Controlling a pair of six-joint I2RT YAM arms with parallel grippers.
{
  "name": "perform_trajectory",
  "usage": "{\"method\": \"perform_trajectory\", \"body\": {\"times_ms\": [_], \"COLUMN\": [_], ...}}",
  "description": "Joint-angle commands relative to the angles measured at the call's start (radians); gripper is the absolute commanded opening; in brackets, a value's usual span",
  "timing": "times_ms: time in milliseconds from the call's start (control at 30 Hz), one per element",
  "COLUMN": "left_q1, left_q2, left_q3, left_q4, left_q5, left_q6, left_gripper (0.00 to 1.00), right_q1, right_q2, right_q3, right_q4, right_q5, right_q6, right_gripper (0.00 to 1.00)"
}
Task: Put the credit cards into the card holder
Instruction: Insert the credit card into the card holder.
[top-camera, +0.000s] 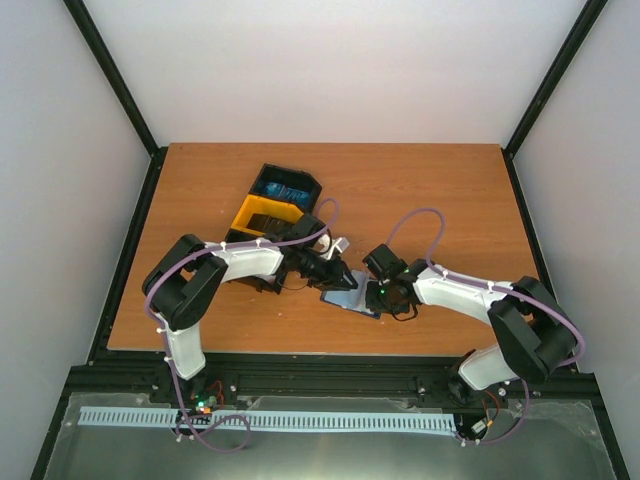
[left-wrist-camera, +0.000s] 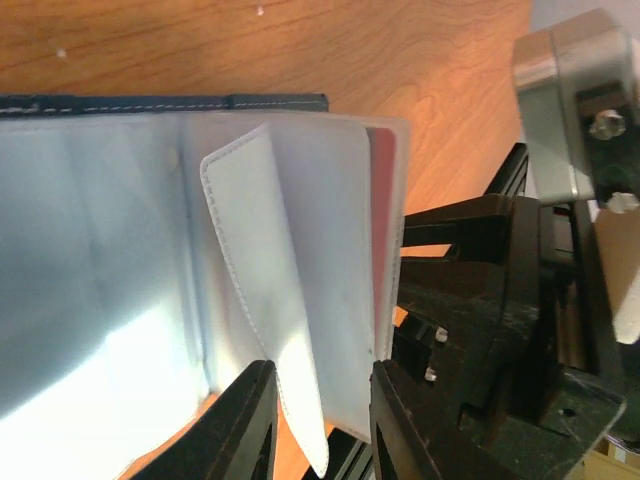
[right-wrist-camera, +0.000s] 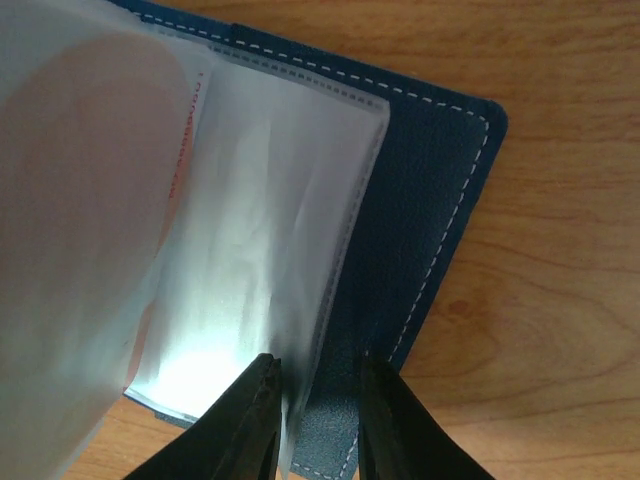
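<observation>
The navy card holder (top-camera: 350, 298) lies open on the table between both grippers, its clear sleeves fanned up. In the left wrist view its cover edge (left-wrist-camera: 160, 103) runs along the top. A white card with red (left-wrist-camera: 383, 200) shows inside a sleeve. My left gripper (top-camera: 338, 275) (left-wrist-camera: 315, 425) is partly open, with sleeves between its fingers. My right gripper (top-camera: 376, 297) (right-wrist-camera: 318, 425) is partly open over the holder's cover (right-wrist-camera: 420, 230) and sleeve edge. The white card with a red circle (right-wrist-camera: 80, 220) shows through a sleeve. Blue cards (top-camera: 285, 188) and dark cards (top-camera: 262, 222) lie in the bin.
A black-and-yellow bin tray (top-camera: 246, 211) stands behind my left arm at mid table. My right gripper's black body (left-wrist-camera: 480, 300) sits close beside the holder in the left wrist view. Bare wood lies at the far right (top-camera: 450, 190).
</observation>
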Motion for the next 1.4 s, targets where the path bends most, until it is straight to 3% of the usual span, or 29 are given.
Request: {"method": "perform_trajectory", "body": {"times_ms": [0,667,1033,1367], "left_q1": [-0.013,-0.018,-0.037,-0.051], "left_q2": [-0.001,0.046,0.086,0.114], "left_q3": [0.014,0.044,0.094,0.124], "left_q4": [0.065,-0.066,-0.132,-0.125], "left_q5": [0.046,-0.069,-0.055,-0.045], "left_q6": [-0.007,0.006,0.035,0.047], "left_gripper": [0.27,0.29,0.41,0.23], "right_q1": [0.006,0.005,0.006,0.006], "right_q2": [-0.015,-0.038,-0.068,-0.184], "right_q3": [-0.019,-0.017,-0.021,-0.014], "right_q4": [0.000,0.022,0.035,-0.061], "right_q5": [0.033,0.012,0.009,0.146], "right_q6": [0.014,0.007,0.006,0.056], "right_gripper": [0.23,0.23,0.23,0.24]}}
